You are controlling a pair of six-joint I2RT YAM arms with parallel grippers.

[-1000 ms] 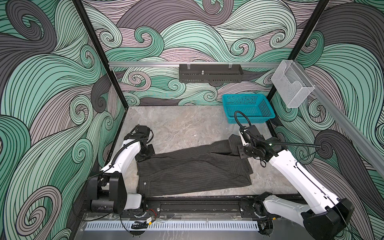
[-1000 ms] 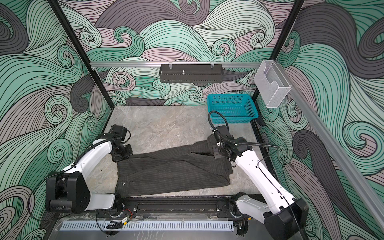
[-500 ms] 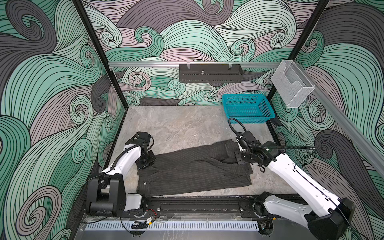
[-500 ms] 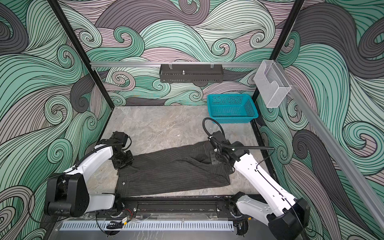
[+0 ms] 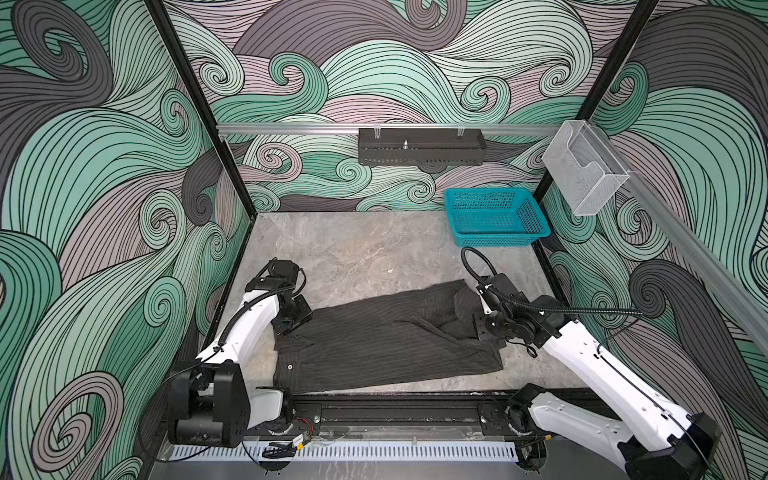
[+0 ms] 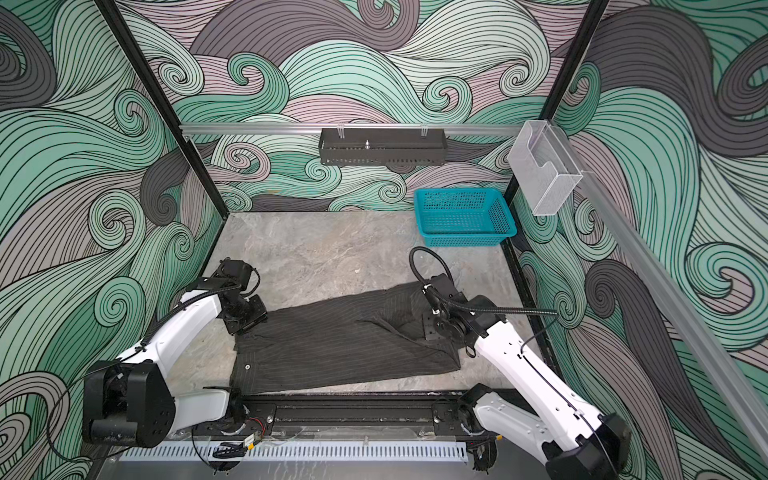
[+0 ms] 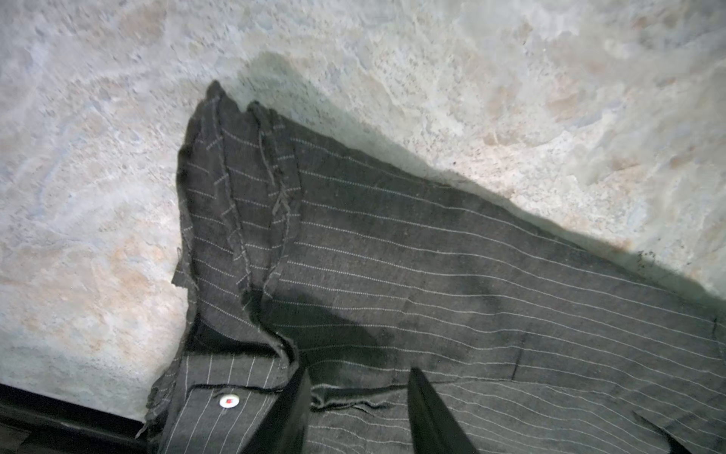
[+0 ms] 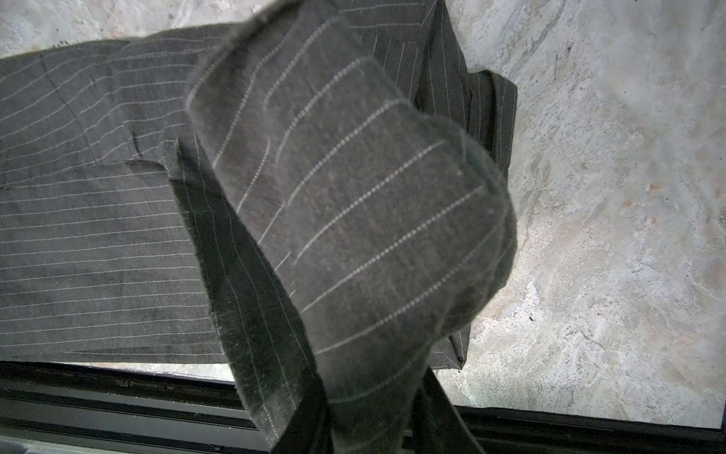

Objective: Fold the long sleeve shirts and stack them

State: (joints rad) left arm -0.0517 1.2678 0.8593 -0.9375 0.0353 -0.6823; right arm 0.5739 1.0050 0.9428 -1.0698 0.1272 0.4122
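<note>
One shirt (image 5: 386,345) is lying across the near half of the tabletop (image 5: 353,249), long side running left to right, near edge just behind the front rail (image 5: 395,409). The left arm (image 5: 249,328) is reaching in at its left end, the right arm (image 5: 582,357) at its right end, where a flap of cloth is standing up off the rest. A basket (image 5: 494,216) is sitting in the far right corner, apart from the shirt. A tray (image 5: 419,147) is hanging on the back wall, a holder (image 5: 582,174) on the right wall.

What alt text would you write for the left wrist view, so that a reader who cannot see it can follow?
A dark pinstriped button-up shirt lies spread on a grey marbled tabletop, with a frayed corner of the cloth in view. The left gripper stands open over the cloth, gripping nothing, near a small white button.
</note>
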